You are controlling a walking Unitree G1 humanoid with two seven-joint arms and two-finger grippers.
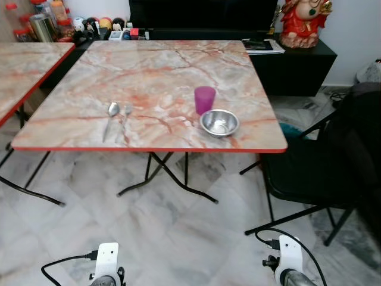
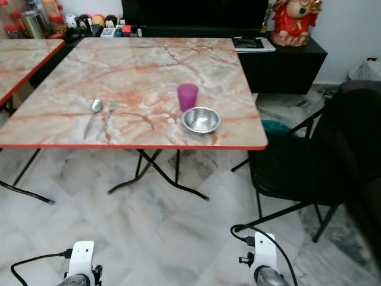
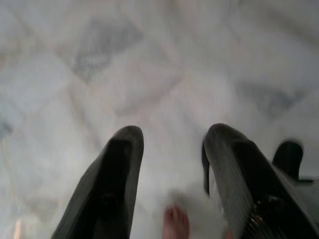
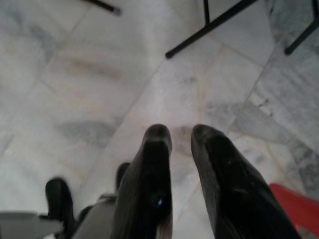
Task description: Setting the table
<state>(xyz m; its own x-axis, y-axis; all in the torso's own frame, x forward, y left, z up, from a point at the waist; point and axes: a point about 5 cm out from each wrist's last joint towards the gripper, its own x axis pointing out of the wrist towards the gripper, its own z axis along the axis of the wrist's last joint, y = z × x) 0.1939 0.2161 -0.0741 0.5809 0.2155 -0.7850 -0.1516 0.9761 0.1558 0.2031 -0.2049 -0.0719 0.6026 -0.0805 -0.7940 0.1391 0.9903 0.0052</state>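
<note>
At centre frame, a spoon (image 1: 111, 118), fork (image 1: 126, 116), purple cup (image 1: 204, 99) and steel bowl (image 1: 219, 123) already sit on the marble table (image 1: 155, 71); the setting looks largely done. Both arms hang low: left gripper (image 3: 172, 149) spread apart, right gripper (image 4: 182, 144) slightly parted, both empty.

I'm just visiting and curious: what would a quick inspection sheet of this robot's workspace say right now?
Surface: marble-pattern table, red-edged.
Job's things: purple cup touching steel bowl; spoon beside fork.
Clutter: nothing seen on this table.
Grippers: left gripper open, empty, over floor; right gripper slightly open, empty, hanging low.
Cables: black cable at each wrist.
Surroundings: black chair on the right, second table, red figurine, bottles.
</note>
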